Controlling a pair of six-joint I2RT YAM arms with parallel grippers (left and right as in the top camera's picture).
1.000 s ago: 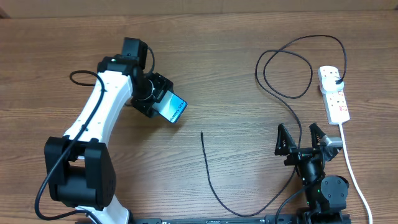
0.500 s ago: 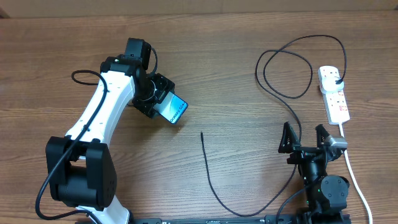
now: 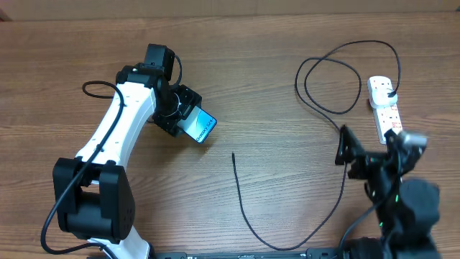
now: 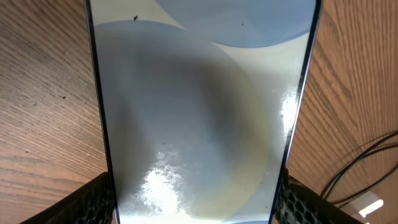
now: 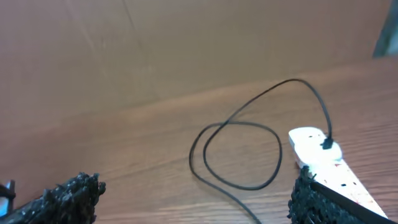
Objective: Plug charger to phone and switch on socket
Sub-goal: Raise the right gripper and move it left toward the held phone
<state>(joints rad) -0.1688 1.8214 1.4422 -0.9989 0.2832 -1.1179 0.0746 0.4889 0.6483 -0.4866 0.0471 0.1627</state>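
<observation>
Entry: right gripper (image 3: 368,150), jaws wide, empty, now advanced beside socket (image 3: 386,111); left gripper (image 3: 181,119) unchanged, clamping phone (image 3: 201,126); charger (image 3: 241,198) tip still free, pickup pending

My right arm (image 3: 394,183) is smearing in overhead and covering the socket (image 3: 383,101) at its near end. The phone (image 4: 199,112) is overflowing left wrist view, both ends cropped. My right fingers (image 5: 309,199) are masking the socket's near corner; frame edge is cropping more.
</observation>
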